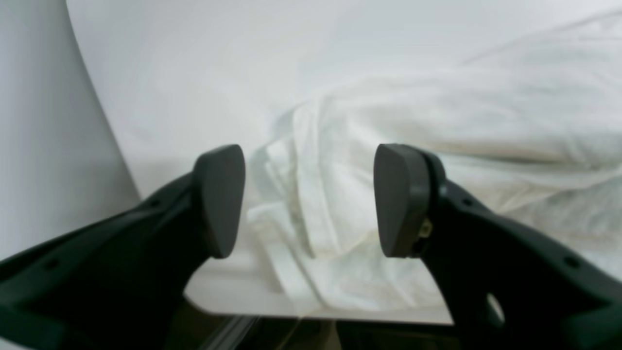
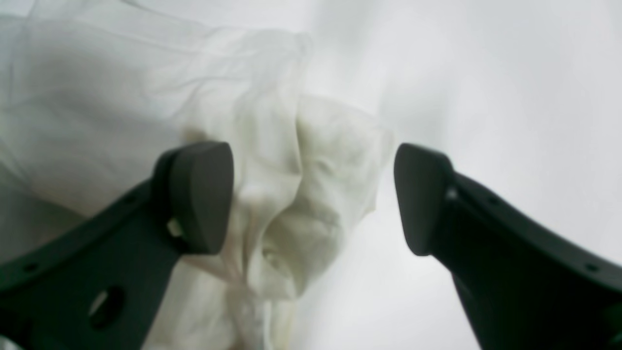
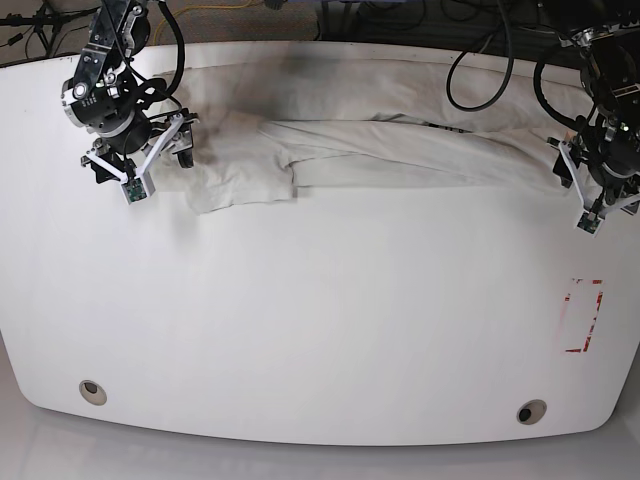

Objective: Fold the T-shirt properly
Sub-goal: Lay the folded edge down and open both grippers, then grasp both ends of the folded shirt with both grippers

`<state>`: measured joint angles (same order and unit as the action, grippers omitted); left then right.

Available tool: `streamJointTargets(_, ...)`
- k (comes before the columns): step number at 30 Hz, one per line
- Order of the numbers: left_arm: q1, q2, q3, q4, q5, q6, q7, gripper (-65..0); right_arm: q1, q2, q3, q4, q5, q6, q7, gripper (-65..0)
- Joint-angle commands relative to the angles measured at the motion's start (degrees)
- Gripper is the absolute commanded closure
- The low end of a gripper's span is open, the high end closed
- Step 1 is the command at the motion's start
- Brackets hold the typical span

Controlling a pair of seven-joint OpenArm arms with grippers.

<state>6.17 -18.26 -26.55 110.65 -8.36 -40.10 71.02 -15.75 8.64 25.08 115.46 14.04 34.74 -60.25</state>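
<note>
The off-white T-shirt (image 3: 380, 145) lies wrinkled and stretched sideways along the far part of the white table (image 3: 320, 320). Its badge is not visible. My right gripper (image 3: 183, 145) is open at the shirt's left end. In the right wrist view a bunched fold of the shirt (image 2: 291, 184) sits between the open fingers of that gripper (image 2: 313, 194), and I cannot tell if they touch it. My left gripper (image 3: 570, 160) is open at the shirt's right end. In the left wrist view the gathered cloth (image 1: 330, 194) lies between the spread fingers of that gripper (image 1: 311, 199).
A red-outlined rectangle (image 3: 582, 315) is marked on the table at the right. Two round holes (image 3: 92, 391) (image 3: 530, 411) sit near the front edge. Cables (image 3: 480, 60) hang behind the far edge.
</note>
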Motion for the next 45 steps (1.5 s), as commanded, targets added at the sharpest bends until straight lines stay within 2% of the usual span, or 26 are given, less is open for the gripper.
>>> streamJointTargets(1, -0.8, -0.9, -0.3, 1.2, -1.1, 0.1, 0.3, -39.2, 0.1, 2.0, 0.6, 1.2, 0.7, 0.4, -1.9, -48.2)
streamJointTargets(6, -0.6, -0.9, -0.5, 1.0, -0.9, 0.1, 0.2, -39.2, -0.3, 1.0, 0.6, 1.0, 0.7, 1.4, 0.1, -48.2)
streamJointTargets(11, 1.3, -0.5, -0.4, 0.9, -0.8, 0.1, 0.1, -39.0, 1.8, -1.9, 0.4, 0.9, 0.7, 3.6, 1.5, -47.9)
streamJointTargets(13, 2.0, 0.1, -0.4, 0.9, -0.7, 0.1, 0.1, -39.0, 2.3, -3.7, 0.3, 0.9, 0.7, 3.6, 1.5, -45.0)
streamJointTargets(16, 3.5, 0.2, -0.5, 0.8, -0.7, 0.1, 0.1, -39.0, 2.4, -5.3, 0.1, 0.9, 0.4, 3.6, 1.5, -36.1)
streamJointTargets(19, 5.6, 0.3, -0.5, 0.8, -0.7, 0.1, 0.0, -38.9, 2.0, -6.1, -1.6, 0.6, 0.1, 3.3, 1.5, -23.8)
streamJointTargets(21, 6.7, 0.3, -0.5, 0.8, -0.7, 0.1, -0.9, -36.8, 1.6, -5.6, -2.7, -0.3, 0.1, 3.2, 1.5, -17.6)
streamJointTargets(23, 7.9, 0.4, -0.5, 0.3, -0.7, 0.1, -2.1, -31.0, 0.7, -5.0, -3.5, -1.4, 0.1, 3.2, 1.6, -13.2)
streamJointTargets(27, 9.6, 0.4, -0.5, -2.9, -0.7, 0.1, -5.6, -16.2, -0.4, -4.1, -3.8, -4.6, 0.0, 3.1, 2.4, -11.7)
streamJointTargets(29, 9.7, 0.2, -0.5, -5.5, -0.7, 0.1, -7.4, -11.8, -0.6, -3.9, -3.8, -6.8, 0.0, 3.1, 4.0, -11.7)
streamJointTargets(35, 9.4, 0.1, -1.9, -13.5, -0.7, 0.1, -9.4, -11.1, -0.9, -0.5, -3.9, -14.9, 0.0, 3.0, 8.5, -11.7)
streamJointTargets(45, 4.7, 0.4, -0.4, -17.9, -0.7, 0.1, -9.6, -11.4, 3.8, 4.0, -4.1, -25.4, 0.0, 3.0, 13.8, -11.7)
